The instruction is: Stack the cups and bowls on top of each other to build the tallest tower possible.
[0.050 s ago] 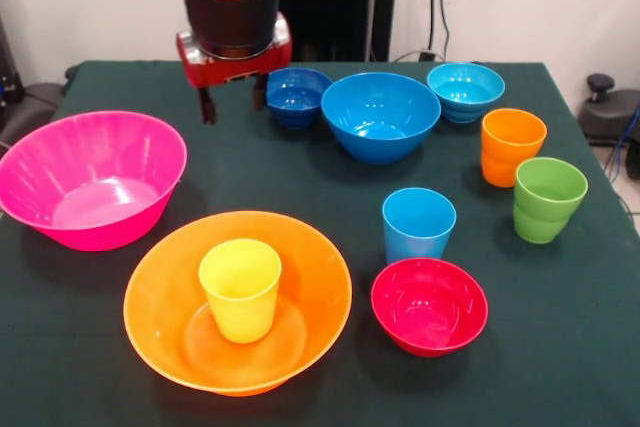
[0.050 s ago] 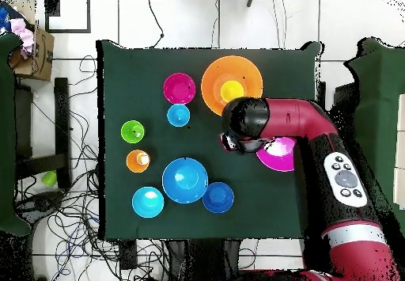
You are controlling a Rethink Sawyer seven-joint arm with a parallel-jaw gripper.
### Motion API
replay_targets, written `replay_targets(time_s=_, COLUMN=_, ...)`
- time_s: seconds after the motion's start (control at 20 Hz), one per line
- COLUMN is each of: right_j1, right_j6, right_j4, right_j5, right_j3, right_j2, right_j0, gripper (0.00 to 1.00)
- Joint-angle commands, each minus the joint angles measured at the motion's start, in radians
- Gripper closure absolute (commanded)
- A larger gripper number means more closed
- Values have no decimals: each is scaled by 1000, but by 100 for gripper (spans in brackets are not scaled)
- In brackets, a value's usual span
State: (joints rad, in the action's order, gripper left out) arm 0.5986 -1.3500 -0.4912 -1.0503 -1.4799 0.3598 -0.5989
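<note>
A yellow cup (image 1: 240, 288) stands upright inside the large orange bowl (image 1: 160, 292) at the front. The large pink bowl (image 1: 95, 177) sits to its left. My gripper (image 1: 232, 104) hangs open and empty well above the cloth, between the pink bowl and the small dark blue bowl (image 1: 297, 95). Right of that come the medium blue bowl (image 1: 380, 115) and the small cyan bowl (image 1: 466, 90). The light blue cup (image 1: 418, 224), small red bowl (image 1: 430, 305), orange cup (image 1: 512, 145) and green cup (image 1: 548, 197) stand apart on the right. In the overhead view my arm covers part of the pink bowl (image 2: 278, 157).
Everything rests on a table covered in dark green cloth (image 1: 300, 177). Cables and a cardboard box (image 2: 35, 52) lie on the floor beside it. Black equipment stands off the table's right edge (image 1: 605, 107).
</note>
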Motion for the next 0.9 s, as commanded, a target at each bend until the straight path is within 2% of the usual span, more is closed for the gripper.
replay_targets(time_s=0.05, right_j1=-65, right_j6=357, right_j4=-115, right_j5=52, right_j3=-11, right_j2=117, right_j0=-38, gripper=0)
replay_targets(time_s=0.5, right_j1=-106, right_j6=316, right_j4=-190, right_j5=113, right_j3=-23, right_j2=150, right_j0=-88, gripper=0)
replay_targets(time_s=0.7, right_j1=-158, right_j6=279, right_j4=-243, right_j5=142, right_j3=25, right_j2=148, right_j0=-78, gripper=0)
replay_targets(time_s=0.8, right_j1=-165, right_j6=299, right_j4=-246, right_j5=127, right_j3=28, right_j2=158, right_j0=-93, gripper=0)
replay_targets(time_s=0.9, right_j1=-201, right_j6=325, right_j4=-259, right_j5=107, right_j3=78, right_j2=166, right_j0=-92, gripper=0)
